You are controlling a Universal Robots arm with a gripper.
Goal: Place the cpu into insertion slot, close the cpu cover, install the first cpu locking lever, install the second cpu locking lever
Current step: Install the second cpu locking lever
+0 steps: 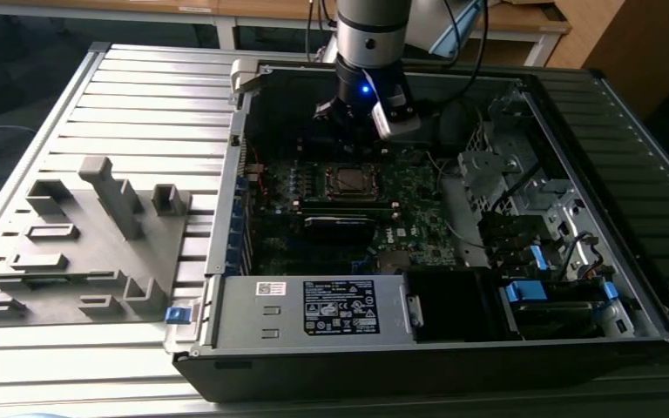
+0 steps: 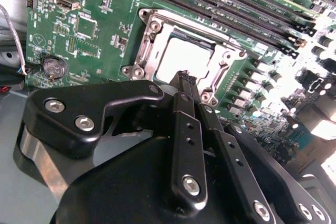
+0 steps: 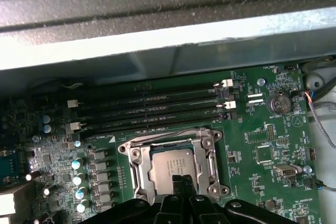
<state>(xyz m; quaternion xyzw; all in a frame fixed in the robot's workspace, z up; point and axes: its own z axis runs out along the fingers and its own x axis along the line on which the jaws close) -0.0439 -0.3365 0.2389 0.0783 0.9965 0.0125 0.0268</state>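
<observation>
The cpu point(image 3: 169, 164) lies flat in its socket on the green motherboard, its silver-grey top showing through the window of the cpu cover point(image 3: 132, 157). The cover lies down flat around the chip. In the second wrist view the cpu point(image 2: 184, 56) looks bright inside the cover frame point(image 2: 148, 35). A thin wire lever point(image 3: 163, 133) runs along one edge of the frame. My gripper point(image 3: 182, 180) hangs just above the socket's edge, fingers shut together with nothing between them; its tips point(image 2: 185, 77) overlap the frame's rim. In the exterior view the gripper point(image 1: 352, 139) hovers over the socket point(image 1: 348, 180).
The open computer case's walls point(image 1: 236, 157) surround the board. A power supply box with a white label point(image 1: 337, 306) sits at the case's front, a drive cage point(image 1: 521, 183) at the exterior view's right. Memory slots point(image 3: 152, 109) and a coin battery point(image 3: 278, 102) flank the socket. A grey fixture point(image 1: 91, 244) lies outside.
</observation>
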